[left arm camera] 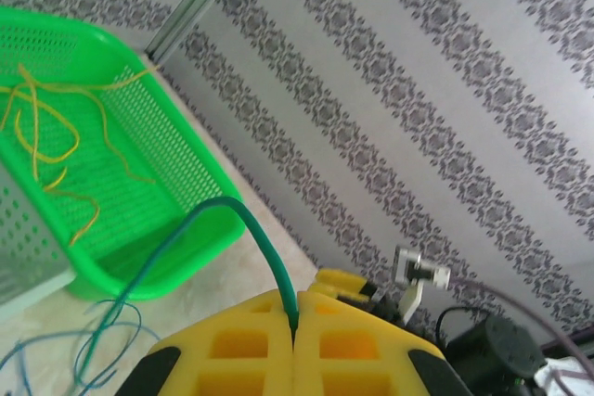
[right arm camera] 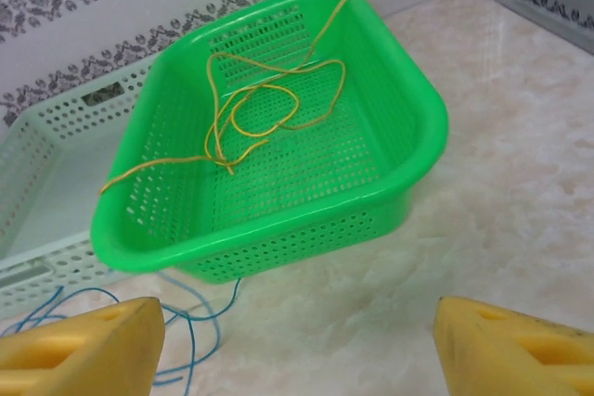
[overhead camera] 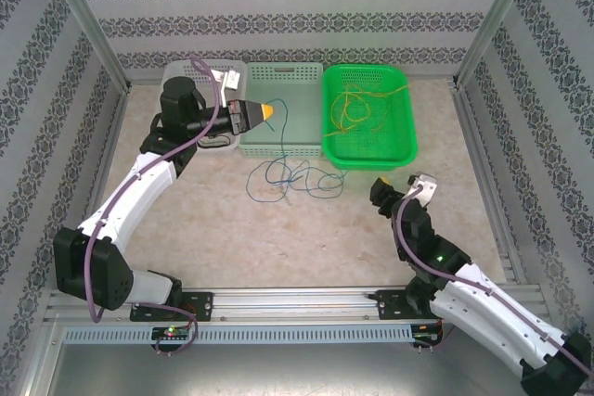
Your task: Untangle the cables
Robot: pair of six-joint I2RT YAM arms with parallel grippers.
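Seen from above, the left arm [overhead camera: 139,187] reaches over a pale basket [overhead camera: 302,99], while blue cables [overhead camera: 288,173] sprawl on the worktop [overhead camera: 278,248] beside the green basket [overhead camera: 368,157] holding yellow cables [overhead camera: 357,104]. The left wrist camera makes plain what is too small to read overhead: the left jaws pressed together, pinching a dark green cable [left arm camera: 251,229]. The right wrist camera shows the right jaws spread wide, short of the green basket.

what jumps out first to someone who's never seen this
The bright green basket at the far right of the table, with yellow cables tangled inside. To its left, the left pincer is shut on a dark green cable arching down to blue loops on the table.
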